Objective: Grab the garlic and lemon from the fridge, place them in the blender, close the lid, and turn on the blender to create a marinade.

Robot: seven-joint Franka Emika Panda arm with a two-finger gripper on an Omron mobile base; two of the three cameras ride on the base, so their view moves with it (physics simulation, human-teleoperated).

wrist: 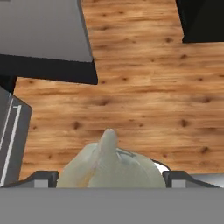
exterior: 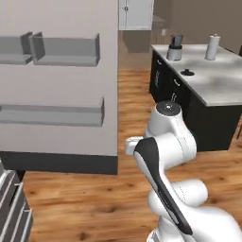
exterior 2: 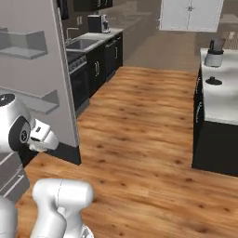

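Observation:
In the hand view my gripper (wrist: 111, 178) is shut on the garlic (wrist: 109, 164), an off-white lumpy bulb that sits between the two dark fingertips (wrist: 43, 177) above the wooden floor. The blender (exterior: 175, 47) (exterior 2: 214, 53) stands on the far end of the dark island counter (exterior: 222, 85), with the black lid (exterior: 188, 72) (exterior 2: 213, 80) lying flat on the counter in front of it. The fridge's open door (exterior: 71, 75) (exterior 2: 42, 69), pale grey with door shelves, stands to my left. Its grey lower drawers (exterior: 9, 208) show at the bottom left. The lemon is out of view.
A tall white upright cylinder (exterior: 212, 46) stands on the island near the blender. A run of black cabinets with a sink (exterior 2: 86, 44) lies along the far left wall. Open wooden floor (exterior 2: 139, 121) stretches between the fridge door and the island.

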